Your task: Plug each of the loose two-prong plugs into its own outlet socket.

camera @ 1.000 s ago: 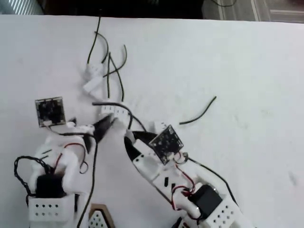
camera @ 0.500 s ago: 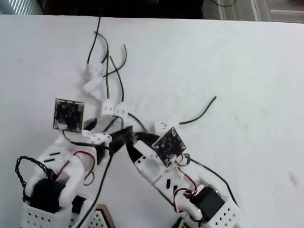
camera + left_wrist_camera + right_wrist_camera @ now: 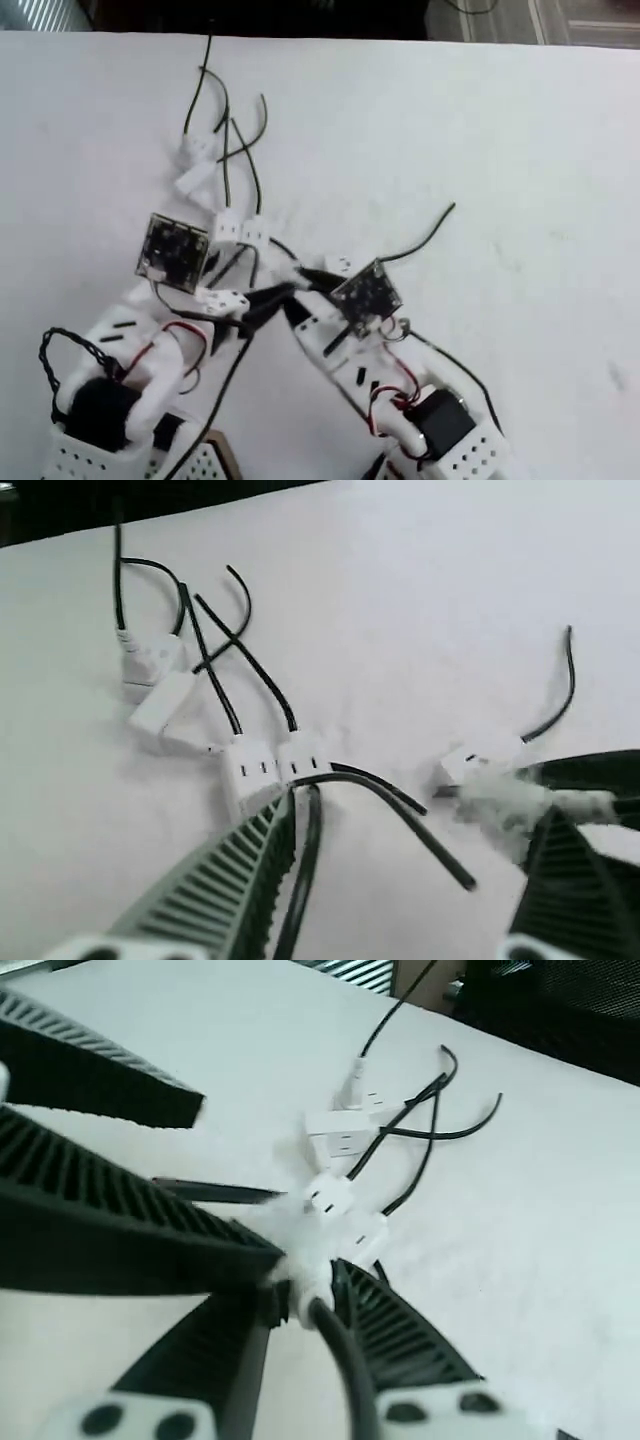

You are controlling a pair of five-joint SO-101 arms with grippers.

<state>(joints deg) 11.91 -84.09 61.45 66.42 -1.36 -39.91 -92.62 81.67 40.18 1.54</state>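
The white plug [image 3: 298, 1252] is pinched at the tips of the right fingers [image 3: 405, 1335], which are closed on it. Its black cable [image 3: 340, 1370] runs back between them. The left fingers [image 3: 225, 875] stand wide apart with nothing held, and the gripped plug lies just beside the dark one. A white socket [image 3: 485, 752] with a short wire rests just past the right fingertips. At the pale left fingertip sit two sockets [image 3: 250, 770] side by side, and beyond them two more white connectors [image 3: 150, 670], all on the white surface [image 3: 520, 150].
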